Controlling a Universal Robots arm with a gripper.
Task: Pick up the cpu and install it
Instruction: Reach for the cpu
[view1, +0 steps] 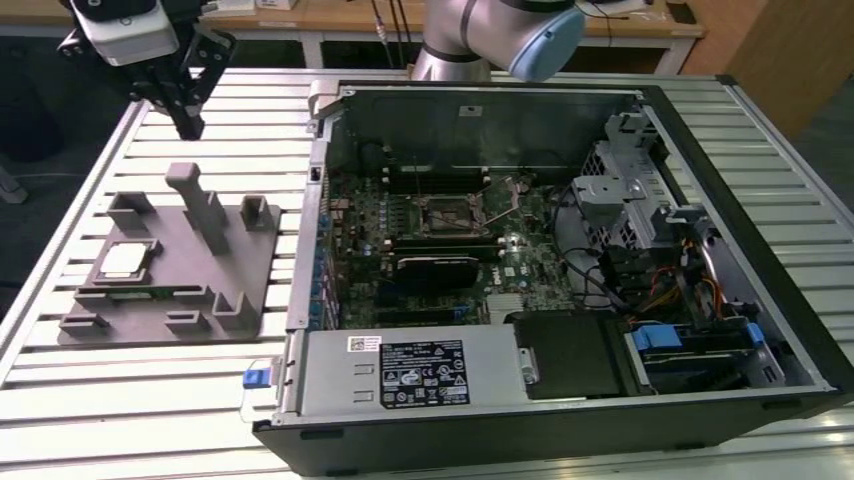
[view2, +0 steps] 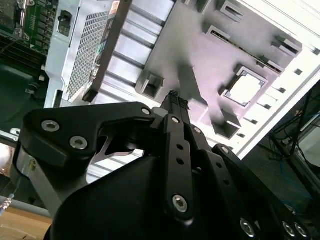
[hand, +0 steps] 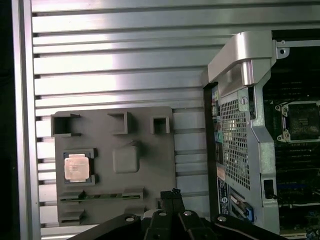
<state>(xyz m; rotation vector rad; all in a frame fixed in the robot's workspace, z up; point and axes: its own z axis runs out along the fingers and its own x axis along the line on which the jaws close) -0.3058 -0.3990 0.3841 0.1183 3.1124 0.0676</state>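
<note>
A slatted aluminium desk (view1: 80, 400) carries the work. Nearest, the grey fixture tray (view1: 147, 325) seats the cpu (view1: 123, 262) flat in a recessed pocket, metal plate up, presumably to locate it for pickup. Beside it, the open computer case (view1: 467, 110) lies on its side, so the motherboard socket (view1: 454, 212) faces upward. The gripper (view1: 190, 128) hangs high above the tray's right part, fingers (view2: 173, 107) closed on nothing, well apart from the cpu.
</note>
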